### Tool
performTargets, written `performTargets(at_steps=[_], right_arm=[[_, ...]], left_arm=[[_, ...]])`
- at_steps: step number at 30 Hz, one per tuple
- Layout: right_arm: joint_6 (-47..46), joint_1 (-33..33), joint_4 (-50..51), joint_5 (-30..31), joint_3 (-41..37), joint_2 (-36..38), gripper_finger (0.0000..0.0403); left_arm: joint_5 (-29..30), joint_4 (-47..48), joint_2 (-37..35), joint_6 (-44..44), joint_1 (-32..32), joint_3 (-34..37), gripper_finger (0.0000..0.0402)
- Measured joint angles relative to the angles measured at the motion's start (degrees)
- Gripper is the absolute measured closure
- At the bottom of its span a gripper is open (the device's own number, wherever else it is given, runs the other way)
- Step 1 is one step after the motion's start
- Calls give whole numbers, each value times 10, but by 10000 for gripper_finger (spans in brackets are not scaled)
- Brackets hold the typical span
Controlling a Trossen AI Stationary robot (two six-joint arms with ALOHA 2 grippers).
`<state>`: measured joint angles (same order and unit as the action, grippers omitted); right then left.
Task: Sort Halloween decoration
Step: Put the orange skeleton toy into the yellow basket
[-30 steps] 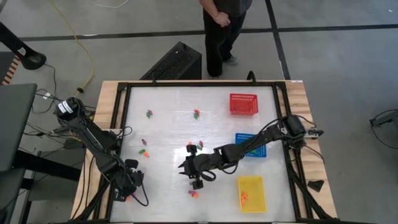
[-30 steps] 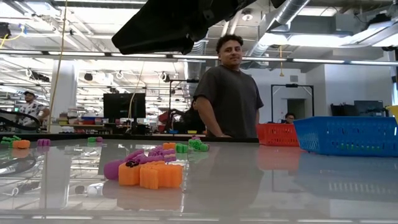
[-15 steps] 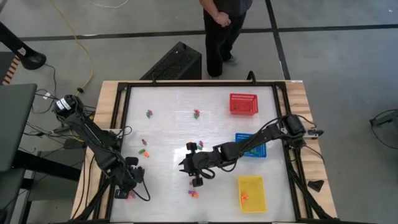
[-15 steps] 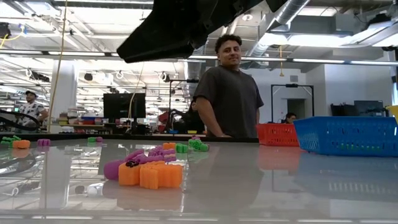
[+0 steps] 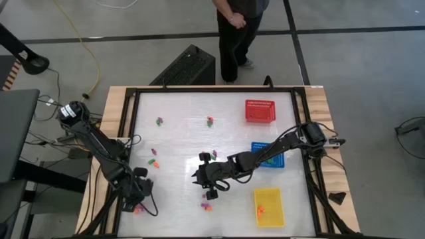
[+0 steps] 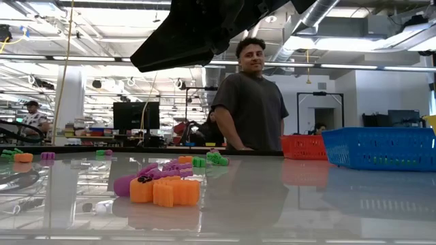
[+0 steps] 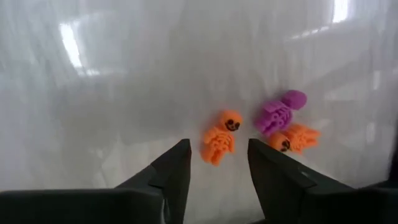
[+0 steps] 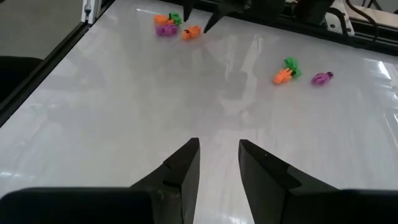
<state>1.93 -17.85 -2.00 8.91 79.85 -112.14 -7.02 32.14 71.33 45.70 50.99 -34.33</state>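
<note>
The Halloween decoration is small orange, green and purple trinkets scattered on the white table. My left gripper is open low over the near left corner. An orange skeleton lies just ahead of the gap between its fingers, with a purple one and another orange one beside it. My right gripper is open and empty above bare table at the middle. An orange and purple cluster lies nearer the front edge.
A red basket stands far right, a blue one partly under my right arm, and a yellow one near right with orange trinkets inside. More trinkets lie at the far middle and on the left. A person stands beyond the far edge.
My right gripper has come a little lower and slightly toward the table's right, still open. The trinkets have stayed where they were.
</note>
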Motion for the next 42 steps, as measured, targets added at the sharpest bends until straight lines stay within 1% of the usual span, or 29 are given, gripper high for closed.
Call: performTargets(at_steps=[3, 6, 9, 13, 17, 19, 21, 26, 27, 30, 33, 38, 40, 42], right_arm=[[0, 0, 0, -1, 0, 0, 262], [0, 0, 0, -2, 0, 0, 262], [0, 0, 1, -2, 0, 0, 262], [0, 0, 5, -2, 0, 0, 262], [0, 0, 5, -2, 0, 0, 262], [0, 0, 5, -2, 0, 0, 262], [0, 0, 5, -2, 0, 0, 262], [0, 0, 6, -2, 0, 0, 262], [1, 0, 9, -2, 0, 0, 262], [1, 0, 23, -2, 0, 0, 262], [1, 0, 31, -2, 0, 0, 262], [1, 0, 67, -1, 0, 8, 262], [-5, 0, 99, -1, 0, 24, 262], [-21, -4, 134, 1, 0, 44, 262]], left_arm=[[36, -1, 0, -11, 17, 0, 249], [59, 2, 0, -20, 32, 1, 248], [60, -15, 0, -3, 46, 18, 248], [48, -73, -1, 16, 67, 53, 248], [71, -72, -2, 7, 70, 59, 251], [71, -73, -2, -15, 70, 59, 263], [70, -71, -2, -25, 70, 60, 286], [66, -66, -1, -32, 69, 60, 376], [66, -66, -1, -32, 67, 60, 386], [62, -66, -2, -37, 60, 57, 390], [64, -51, 0, -67, 50, 41, 395], [84, -42, 0, -102, 25, 6, 399], [111, -43, 0, -114, 15, -7, 399], [158, -71, 0, -141, 7, -17, 399]])
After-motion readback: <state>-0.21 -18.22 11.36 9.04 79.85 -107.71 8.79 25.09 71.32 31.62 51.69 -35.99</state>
